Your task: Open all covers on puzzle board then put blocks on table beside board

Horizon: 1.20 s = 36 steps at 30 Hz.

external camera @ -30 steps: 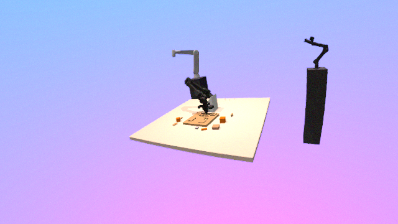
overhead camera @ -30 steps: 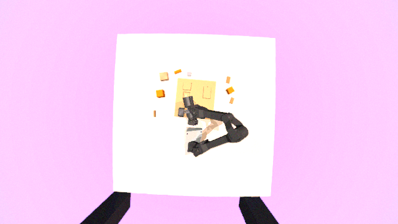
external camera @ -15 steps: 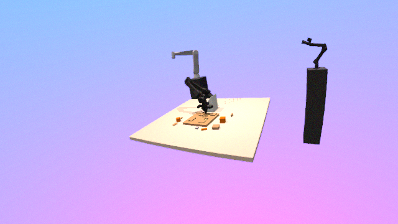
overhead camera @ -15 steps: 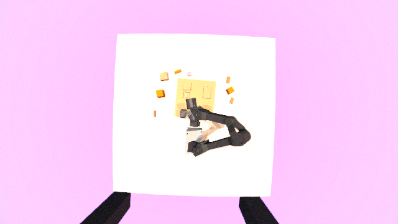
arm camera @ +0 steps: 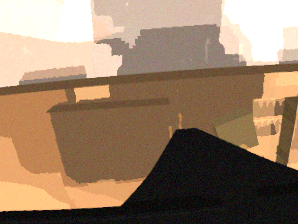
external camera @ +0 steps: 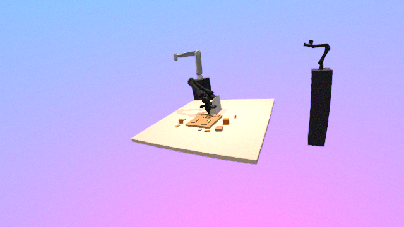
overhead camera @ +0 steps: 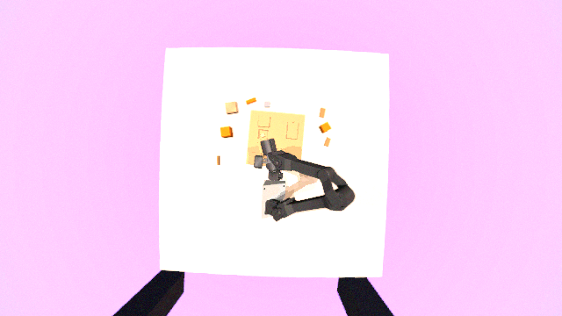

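The tan puzzle board (overhead camera: 281, 119) (external camera: 193, 125) (arm camera: 30, 192) lies mid-table. Outlined recesses or covers show on its far half; at this size I cannot tell which. My gripper (external camera: 208, 113) (arm camera: 185, 139) is shut and empty, pointing down low over the board's near edge. In the wrist view a shaded rectangular panel and an olive square (arm camera: 239, 131) show beside the fingertips. The arm and its shadow hide the board's near part. On the table, clear of the board, lie an orange cube (overhead camera: 226, 132) (external camera: 226, 121), a tan block (overhead camera: 231, 107) (external camera: 219, 128) and an orange bar (overhead camera: 251, 101) (external camera: 207, 130).
A pale block (overhead camera: 267, 104) (external camera: 199, 129) lies behind the board. A thin orange piece (overhead camera: 218, 160) (external camera: 235, 116) lies left, and another orange block (overhead camera: 325, 127) (external camera: 180, 121) lies right between two small pieces. A grey upright panel (overhead camera: 274, 190) (external camera: 216, 104) stands near the arm's base.
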{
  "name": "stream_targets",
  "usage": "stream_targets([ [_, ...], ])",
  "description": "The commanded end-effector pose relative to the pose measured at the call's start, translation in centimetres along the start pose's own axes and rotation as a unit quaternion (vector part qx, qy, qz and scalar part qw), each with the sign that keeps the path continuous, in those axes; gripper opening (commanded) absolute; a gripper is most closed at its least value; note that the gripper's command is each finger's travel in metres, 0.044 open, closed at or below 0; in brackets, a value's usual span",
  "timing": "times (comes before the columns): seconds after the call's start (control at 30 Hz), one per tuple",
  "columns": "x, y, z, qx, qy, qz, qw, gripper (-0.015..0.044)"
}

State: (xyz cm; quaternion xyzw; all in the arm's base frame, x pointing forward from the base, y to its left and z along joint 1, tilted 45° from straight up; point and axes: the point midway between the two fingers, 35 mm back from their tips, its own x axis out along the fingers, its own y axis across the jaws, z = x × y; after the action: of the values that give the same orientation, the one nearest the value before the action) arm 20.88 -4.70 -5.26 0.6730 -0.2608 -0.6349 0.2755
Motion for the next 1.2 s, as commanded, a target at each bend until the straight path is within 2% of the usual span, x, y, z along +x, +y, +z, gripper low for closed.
stream_targets([
  [0.0, -0.6, -0.1, -0.3, 0.004, 0.002, -0.004, 1.0, 0.0],
  [0.77, -2.9, 0.0, -0.1, 0.008, 0.0, -0.001, 1.0, 0.0],
  [0.97, -3.2, 0.9, -2.9, 0.25, -0.002, -0.005, 0.968, 0.0],
  [1.17, -3.6, 2.5, -6.0, 0.506, -0.004, -0.007, 0.863, 0.0],
])
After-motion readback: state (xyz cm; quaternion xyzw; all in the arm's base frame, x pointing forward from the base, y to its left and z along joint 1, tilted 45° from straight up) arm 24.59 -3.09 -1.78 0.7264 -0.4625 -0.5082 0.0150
